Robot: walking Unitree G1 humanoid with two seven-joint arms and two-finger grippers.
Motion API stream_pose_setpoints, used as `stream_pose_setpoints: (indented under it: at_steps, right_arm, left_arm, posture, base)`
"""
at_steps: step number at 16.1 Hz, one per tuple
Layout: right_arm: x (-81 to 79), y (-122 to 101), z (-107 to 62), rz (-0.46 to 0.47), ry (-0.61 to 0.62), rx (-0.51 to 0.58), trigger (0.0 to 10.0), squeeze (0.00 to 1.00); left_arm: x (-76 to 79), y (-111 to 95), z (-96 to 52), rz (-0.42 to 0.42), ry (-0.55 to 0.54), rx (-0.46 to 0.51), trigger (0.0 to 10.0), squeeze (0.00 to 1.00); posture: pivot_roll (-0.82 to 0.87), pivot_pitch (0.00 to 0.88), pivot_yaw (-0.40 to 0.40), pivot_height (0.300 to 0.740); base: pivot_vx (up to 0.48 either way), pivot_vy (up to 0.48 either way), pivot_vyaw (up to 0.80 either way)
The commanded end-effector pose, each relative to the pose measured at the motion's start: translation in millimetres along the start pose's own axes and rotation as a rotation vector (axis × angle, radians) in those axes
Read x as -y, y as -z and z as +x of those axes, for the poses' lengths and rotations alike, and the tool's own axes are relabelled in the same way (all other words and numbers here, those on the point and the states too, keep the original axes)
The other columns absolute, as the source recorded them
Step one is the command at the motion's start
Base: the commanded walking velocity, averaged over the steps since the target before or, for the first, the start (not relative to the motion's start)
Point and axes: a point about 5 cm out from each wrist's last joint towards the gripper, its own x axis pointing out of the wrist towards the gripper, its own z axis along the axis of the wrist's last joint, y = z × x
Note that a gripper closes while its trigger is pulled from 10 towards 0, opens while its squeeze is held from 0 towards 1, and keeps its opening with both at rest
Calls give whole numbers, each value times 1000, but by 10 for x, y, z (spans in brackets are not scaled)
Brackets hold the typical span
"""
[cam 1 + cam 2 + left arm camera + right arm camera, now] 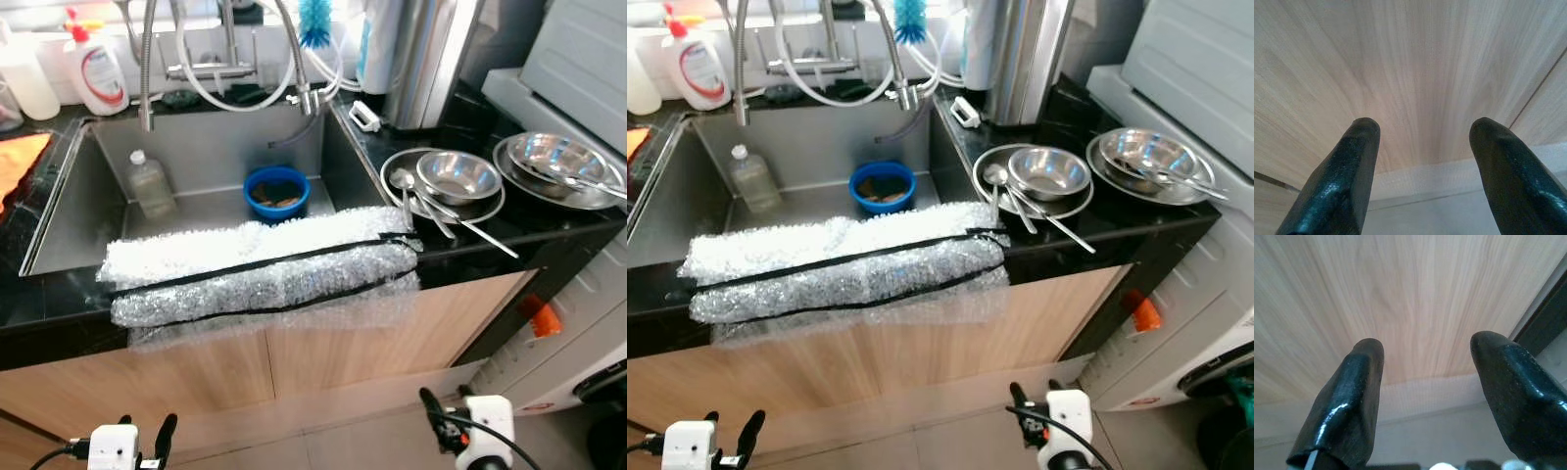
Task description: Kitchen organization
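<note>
A steel sink (pixel 88 186) holds a blue bowl (pixel 276 191) and a clear plastic bottle (pixel 149 184). On the black counter to its right lie a steel plate with a steel bowl (pixel 458 175) and spoons (pixel 406 186), and a second plate with a bowl (pixel 556 157). Bubble wrap (pixel 260 266) drapes over the sink's front edge. Both arms hang low before the wooden cabinet doors. My left gripper (pixel 1422 129) is open and empty. My right gripper (pixel 1426 345) is open too, holding nothing.
A tall faucet with hoses (pixel 230 69), a soap bottle (pixel 96 69) and a blue brush (pixel 314 22) stand behind the sink. A white appliance (pixel 578 69) sits at the right, beside the counter end. An orange cloth (pixel 20 157) lies at the far left.
</note>
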Motion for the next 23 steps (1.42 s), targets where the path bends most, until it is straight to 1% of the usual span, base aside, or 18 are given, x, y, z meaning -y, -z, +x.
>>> stream_pose_setpoints:
  at_steps: [1,2,4,5,7,8,9,10,11,12,13,14,15,16,17,18,21,23]
  right_arm:
    - [-11,-57,-9,-4,-1,15,10000,0]
    - [-24,-116,-41,-7,2,33,10000,0]
    - [-51,-283,-129,-35,16,65,10000,0]
    - [-38,-355,-171,-49,32,79,10000,0]
    - [0,-529,-208,-74,58,125,10000,0]
    - [12,-584,-206,-87,69,138,10000,0]
    - [30,-755,-181,-90,92,186,10000,0]
    - [34,-847,-154,-96,99,218,10000,0]
    - [25,-945,-119,-96,103,252,10000,0]
    - [19,-979,-113,-94,103,259,10000,0]
    - [0,-1118,-88,-98,107,299,10000,0]
    - [-8,-1179,-81,-95,111,315,10000,0]
    - [-25,-1237,-77,-93,109,325,10000,0]
    - [-32,-1247,-74,-98,105,326,10000,0]
    - [-39,-1251,-67,-97,103,326,10000,0]
    - [-49,-1292,-47,-83,103,339,10000,0]
    - [-116,-1355,8,-72,72,356,10000,0]
    - [-143,-1409,18,-66,64,385,10000,0]
  left_arm:
    - [-27,-38,-20,-28,-30,5,10000,0]
    - [-43,-83,-41,-22,-43,11,10000,0]
    - [-123,-225,-135,-21,-119,55,10000,0]
    - [-184,-323,-203,-8,-168,83,10000,0]
    - [-322,-516,-271,17,-261,145,10000,0]
    - [-363,-575,-262,24,-279,157,10000,0]
    - [-539,-800,-221,22,-369,231,10000,0]
    - [-613,-957,-177,40,-395,289,10000,0]
    - [-663,-1137,-122,60,-411,349,10000,0]
    - [-665,-1229,-102,71,-411,378,10000,0]
    - [-650,-1601,-21,110,-395,495,10000,0]
    - [-612,-1746,10,117,-378,540,10000,0]
    - [-511,-1925,47,133,-335,594,10000,0]
    - [-459,-1990,60,132,-317,616,10000,0]
    - [-355,-2086,80,131,-281,649,10000,0]
    - [-180,-2207,127,117,-203,683,10000,0]
    - [63,-2368,214,73,-100,724,10000,0]
    - [108,-2439,221,74,-83,745,10000,0]
  posture:
    - [2,0,-3,740]
    - [-2,0,-2,740]
    - [-9,0,9,740]
    - [-9,0,14,740]
    - [13,5,21,740]
    - [16,5,21,740]
    - [16,7,19,740]
    - [18,8,18,740]
    - [19,7,13,740]
    - [19,8,13,740]
    - [17,9,10,740]
    - [15,10,9,740]
    - [13,13,6,740]
    - [12,14,5,740]
    - [12,15,2,740]
    - [12,17,-1,740]
    - [6,19,-10,740]
    - [8,17,-9,740]
  base:
    - [0,0,0]
    - [0,0,0]
    - [0,0,0]
    - [0,0,0]
    - [0,0,0]
    - [0,0,0]
    - [0,0,0]
    - [0,0,0]
    - [0,0,0]
    - [0,0,0]
    - [0,0,0]
    - [0,0,0]
    - [0,0,0]
    - [0,0,0]
    - [0,0,0]
    - [0,0,0]
    - [0,0,0]
    - [0,0,0]
